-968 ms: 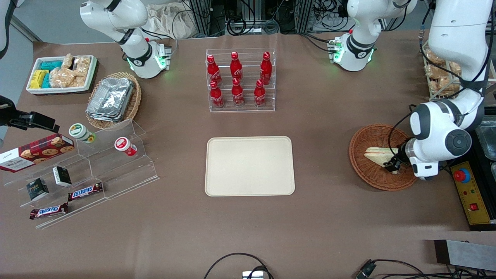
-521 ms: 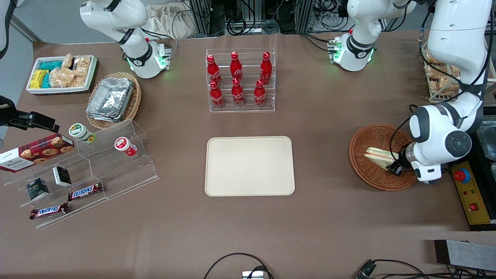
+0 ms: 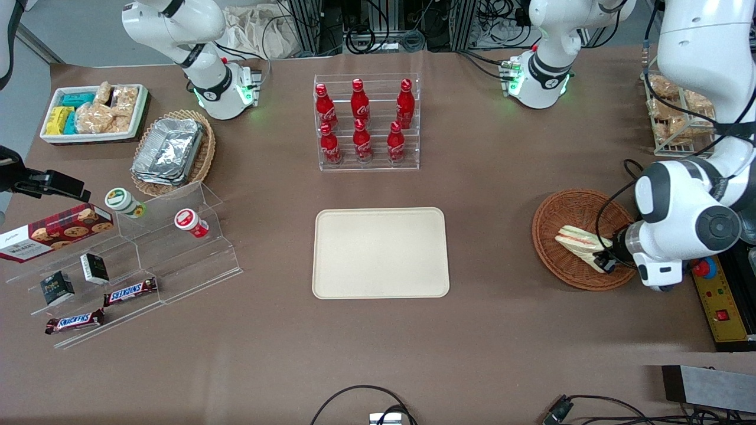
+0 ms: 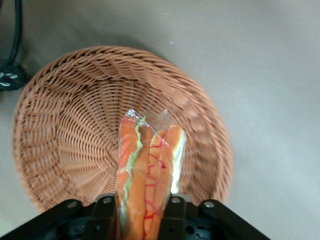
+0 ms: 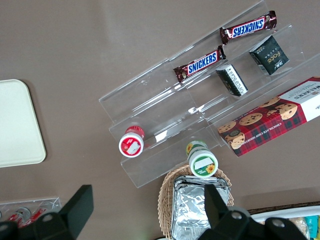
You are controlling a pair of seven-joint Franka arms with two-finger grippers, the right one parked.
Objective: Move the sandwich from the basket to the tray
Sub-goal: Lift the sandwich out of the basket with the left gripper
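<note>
Front view, right of frame: the gripper (image 3: 603,260) is gripping the sandwich (image 3: 577,239), which is lying in the basket (image 3: 552,215); the tray (image 3: 380,252) is sitting mid-frame on the tabletop (image 3: 502,330). Left wrist view: the jaws are closing on the sandwich (image 4: 148,175) over the basket (image 4: 65,130).

White rounded left arm with grey joint caps, black cable, and a black hand (image 3: 606,262).

Robot lab table dressed as a snack shop.
I see the gripper (image 3: 603,261) over a brown-covered bench (image 3: 378,354), cola bottles (image 3: 361,121) and Snickers bars (image 3: 130,291) on acrylic displays, cable-strewn equipment racks (image 3: 378,23) at the table's edge.
</note>
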